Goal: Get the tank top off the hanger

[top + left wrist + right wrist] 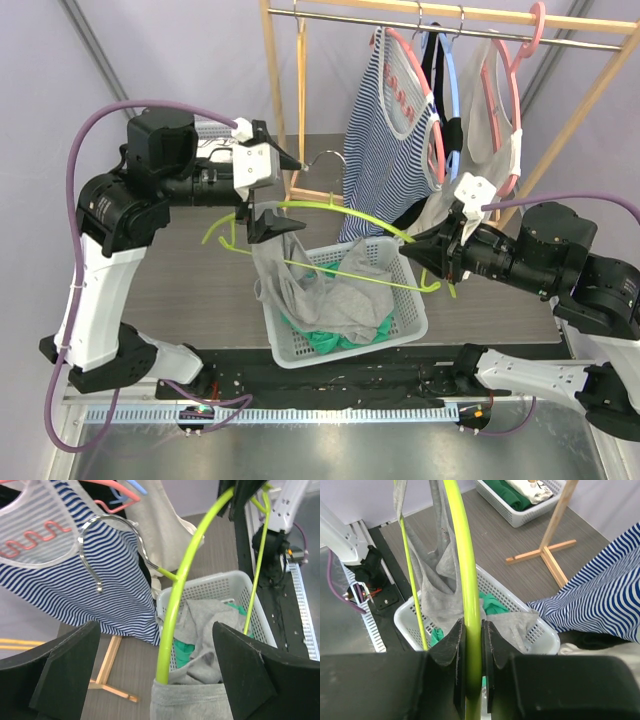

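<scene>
- Your left gripper [276, 192] is spread wide, one finger on each side of the lime hanger [335, 207].
- Your right gripper [418, 250] is pinched narrow on the hanger's right end.
- The grey tank top [290, 275] is on the hanger's left part, just under the left gripper. It drapes down into the white basket [405, 335] on the worktop [190, 290].
- A striped top [380, 150] hangs on the rack [270, 80] behind.

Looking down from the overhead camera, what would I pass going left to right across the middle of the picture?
Left gripper → grey tank top → right gripper → white top hanging on the rack.
</scene>
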Controlling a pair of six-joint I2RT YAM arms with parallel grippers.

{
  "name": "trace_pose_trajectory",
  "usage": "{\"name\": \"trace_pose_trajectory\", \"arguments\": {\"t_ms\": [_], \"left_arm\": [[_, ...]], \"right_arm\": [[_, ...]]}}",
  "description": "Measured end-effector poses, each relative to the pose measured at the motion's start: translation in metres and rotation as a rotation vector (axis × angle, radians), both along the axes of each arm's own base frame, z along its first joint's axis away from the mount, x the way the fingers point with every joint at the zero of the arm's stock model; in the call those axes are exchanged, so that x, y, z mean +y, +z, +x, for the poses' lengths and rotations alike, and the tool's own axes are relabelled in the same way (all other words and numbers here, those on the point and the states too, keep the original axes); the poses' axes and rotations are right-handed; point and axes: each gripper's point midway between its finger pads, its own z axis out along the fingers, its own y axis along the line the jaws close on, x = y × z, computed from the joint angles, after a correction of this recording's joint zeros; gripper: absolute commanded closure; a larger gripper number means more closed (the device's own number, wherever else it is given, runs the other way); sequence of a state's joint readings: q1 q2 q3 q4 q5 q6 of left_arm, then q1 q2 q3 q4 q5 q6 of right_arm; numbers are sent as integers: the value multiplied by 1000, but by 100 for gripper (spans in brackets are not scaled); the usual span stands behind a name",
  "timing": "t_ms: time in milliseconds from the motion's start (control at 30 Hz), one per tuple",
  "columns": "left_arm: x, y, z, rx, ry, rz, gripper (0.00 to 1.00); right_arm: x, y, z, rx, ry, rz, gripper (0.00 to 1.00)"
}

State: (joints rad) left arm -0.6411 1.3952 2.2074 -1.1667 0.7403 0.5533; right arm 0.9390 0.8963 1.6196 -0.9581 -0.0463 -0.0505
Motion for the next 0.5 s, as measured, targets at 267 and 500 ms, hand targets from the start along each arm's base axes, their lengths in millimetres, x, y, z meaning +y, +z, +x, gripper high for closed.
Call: {"name": "trace_pose_trajectory", "arguments": {"t_ms": [267,500], "left_arm": [[29,17,2,40,188,-108,1],[59,-16,-6,163,355,-147,27]], "right_arm": [[-18,0,11,-43,-86,-53,99],[-30,5,15,-83,-130,-77,99]]}}
